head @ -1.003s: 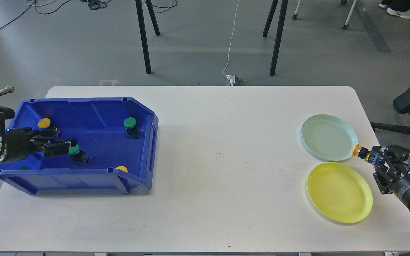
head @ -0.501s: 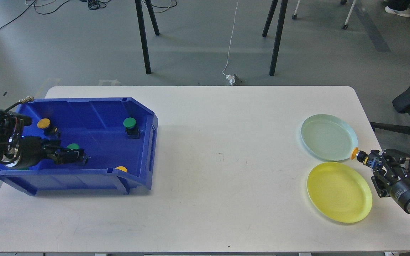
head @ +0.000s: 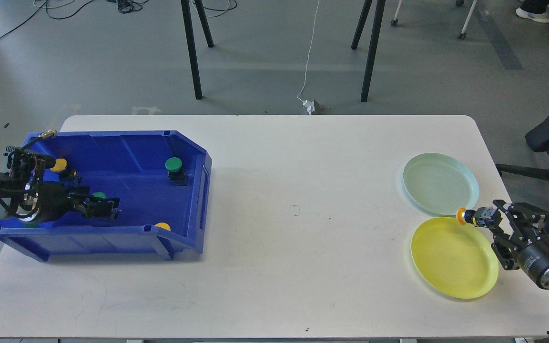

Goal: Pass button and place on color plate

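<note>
Head view: my right gripper (head: 475, 217) clamps an orange-capped button (head: 461, 213) at the round yellow plastic plate (head: 454, 257) rim, unplaced; my left gripper (head: 98, 207), grip unclear, reaches a green-capped button (head: 99, 196) in the blue plastic bin (head: 127, 152)

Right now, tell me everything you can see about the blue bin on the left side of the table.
The blue bin looks like hard, glossy plastic, open-topped, with ribbed inner walls and a cut-down front opening facing right. It sits flat on the white table, near its left edge. Inside are three green-capped buttons and two yellow-capped ones. The left hand reaches in over the left wall, around the middle green button's black base; whether it has closed is unclear.
</note>
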You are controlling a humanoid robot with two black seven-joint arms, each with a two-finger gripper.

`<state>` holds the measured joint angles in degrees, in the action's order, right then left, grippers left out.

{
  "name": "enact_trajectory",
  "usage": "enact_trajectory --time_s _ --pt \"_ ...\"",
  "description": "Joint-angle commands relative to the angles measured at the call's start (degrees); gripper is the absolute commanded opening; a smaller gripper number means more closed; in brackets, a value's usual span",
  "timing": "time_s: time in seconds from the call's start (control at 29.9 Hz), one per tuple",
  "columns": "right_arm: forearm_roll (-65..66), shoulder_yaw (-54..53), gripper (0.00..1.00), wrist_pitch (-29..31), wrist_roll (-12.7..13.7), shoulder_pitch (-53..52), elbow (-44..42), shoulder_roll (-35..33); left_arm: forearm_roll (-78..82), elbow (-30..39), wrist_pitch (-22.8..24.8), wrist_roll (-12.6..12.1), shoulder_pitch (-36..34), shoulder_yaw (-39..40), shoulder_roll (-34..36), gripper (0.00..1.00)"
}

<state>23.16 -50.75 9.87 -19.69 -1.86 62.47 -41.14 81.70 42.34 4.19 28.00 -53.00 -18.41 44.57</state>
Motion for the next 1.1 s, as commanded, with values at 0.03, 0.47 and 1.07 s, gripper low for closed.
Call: enact_trajectory --time_s 0.03,0.47,1.07 --pt "-0.04 -0.14 0.97 0.15 -0.08 0.01 0.02 0.0 0.38 -0.16 -0.06 0.0 0.53 -0.05 0.17 0.53" --pt "-0.48 -1.28 0.97 0.32 -1.57 -0.25 0.72 -0.09 -1.02 7.63 1.34 0.0 -3.07 6.35 5.77 0.04" --pt "2.33 -0.52 0.97 11.13 -0.96 -29.06 15.05 6.41 -44.79 32.64 15.16 0.0 -0.88 37.31 -2.8 0.05"
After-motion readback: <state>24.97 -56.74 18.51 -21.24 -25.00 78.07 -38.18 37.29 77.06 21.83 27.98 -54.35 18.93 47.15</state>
